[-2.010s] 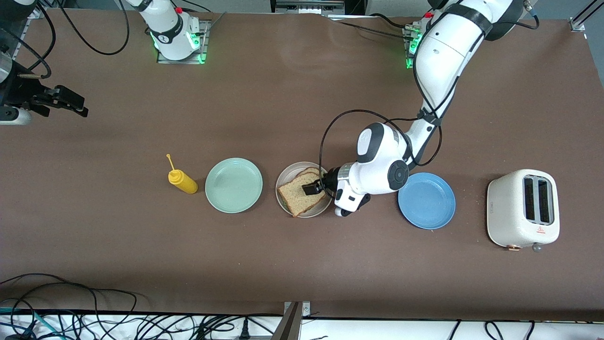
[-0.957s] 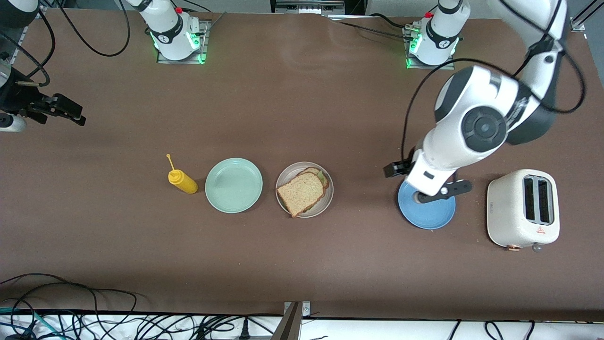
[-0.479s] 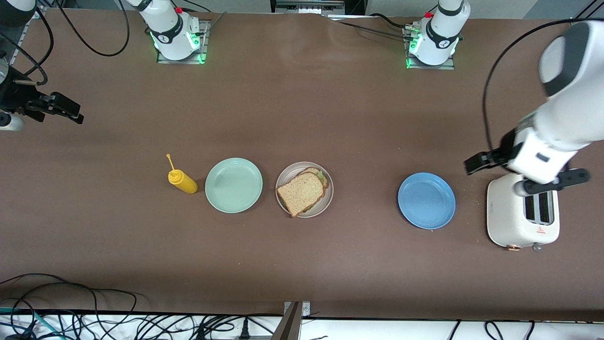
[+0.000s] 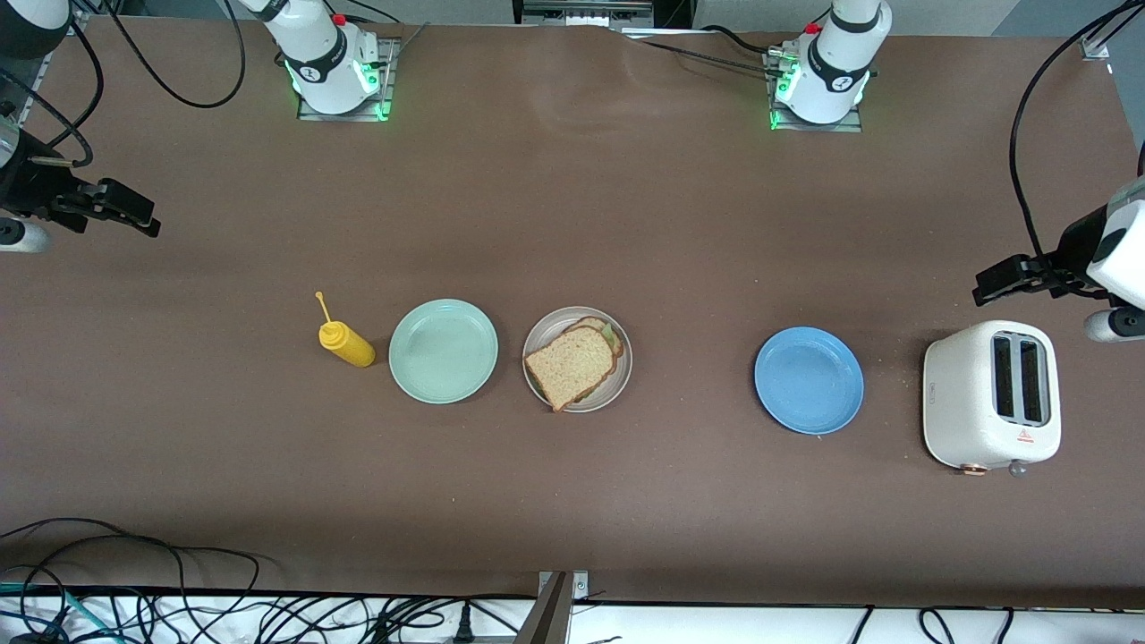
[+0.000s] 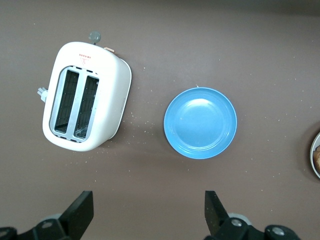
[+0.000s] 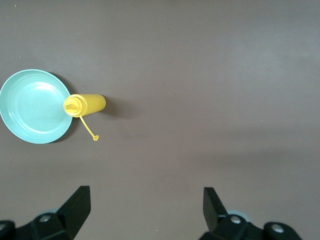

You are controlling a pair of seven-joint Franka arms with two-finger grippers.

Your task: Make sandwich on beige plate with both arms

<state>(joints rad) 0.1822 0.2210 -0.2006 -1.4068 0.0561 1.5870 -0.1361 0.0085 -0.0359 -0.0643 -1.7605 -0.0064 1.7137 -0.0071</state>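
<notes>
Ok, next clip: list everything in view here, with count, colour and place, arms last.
sandwich: one, brown bread with green lettuce, on the beige plate
beige plate: one, mid-table
mint plate: one, beside the beige plate, toward the right arm's end
bottle: one, yellow, beside the mint plate
blue plate: one, toward the left arm's end
toaster: one, white, beside the blue plate
left gripper: black, open, empty, above the toaster
right gripper: black, open, empty, at the right arm's end

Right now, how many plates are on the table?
3, in one row. The green plate is beside the yellow bottle; the beige plate in the middle holds the sandwich; the blue plate is beside the toaster. None seems hidden.
</notes>
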